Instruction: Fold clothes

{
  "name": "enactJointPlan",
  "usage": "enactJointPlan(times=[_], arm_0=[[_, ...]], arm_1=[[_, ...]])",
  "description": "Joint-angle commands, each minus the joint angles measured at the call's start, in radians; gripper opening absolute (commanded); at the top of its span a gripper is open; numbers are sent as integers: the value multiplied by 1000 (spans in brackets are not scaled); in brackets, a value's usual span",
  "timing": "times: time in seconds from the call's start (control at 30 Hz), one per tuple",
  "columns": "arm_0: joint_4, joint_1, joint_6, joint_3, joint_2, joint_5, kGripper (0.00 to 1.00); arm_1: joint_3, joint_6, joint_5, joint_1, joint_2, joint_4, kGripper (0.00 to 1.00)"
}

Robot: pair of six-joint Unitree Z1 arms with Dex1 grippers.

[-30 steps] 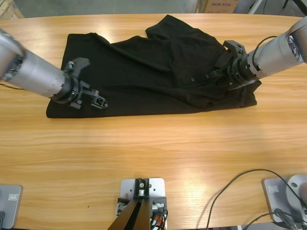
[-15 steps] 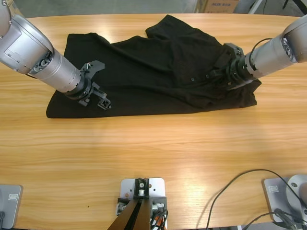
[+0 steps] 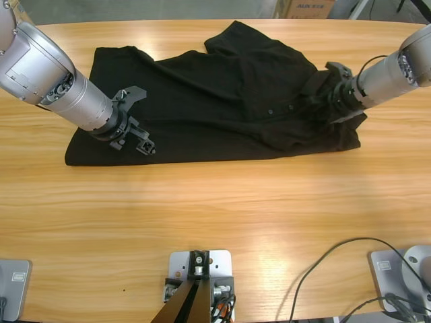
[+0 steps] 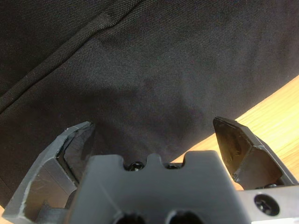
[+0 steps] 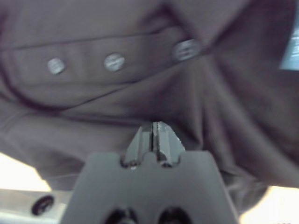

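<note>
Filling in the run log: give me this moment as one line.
task: fold clothes | polo shirt: mostly flat on table | left gripper: open over near hem | right gripper: shut by the button placket

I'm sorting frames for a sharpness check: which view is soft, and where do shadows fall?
Right wrist view: soft throughout, the polo shirt washed grey, its buttons smeared, and the right claw hazy. Left wrist view: crisp knit weave, with a dark shadow on the fabric ahead of the left claw. High view: sharp and evenly lit, faint sheen on the table.
</note>
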Motion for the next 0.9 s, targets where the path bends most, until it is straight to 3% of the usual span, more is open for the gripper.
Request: enactJointPlan(times=[0.03, 0.13, 0.3, 0.43, 0.53, 0.63, 0.73, 0.9], arm_0=[[18, 0, 0, 14, 1, 8, 982], [44, 15, -20, 23, -55, 10, 982], [94, 40, -78, 44, -226, 30, 982], [163, 66, -230, 75, -243, 120, 982], [191, 83, -524, 46, -227, 151, 987], [216, 66, -606, 7, -168, 141, 991], [217, 41, -663, 33, -112, 131, 991], [210, 34, -695, 17, -2, 137, 1000]], arm_1=[[-3, -36, -167, -65, -101, -19, 923], [7, 0, -199, -68, -236, 27, 999], [18, 35, -132, -51, -371, 155, 1000], [-55, -67, -190, 86, -255, 161, 1000], [-228, -71, -270, 99, -93, 343, 1000], [-348, -9, -334, 99, -28, 511, 1000], [-314, 28, -321, 99, -65, 483, 1000], [-170, 12, -296, 99, -25, 262, 1000]])
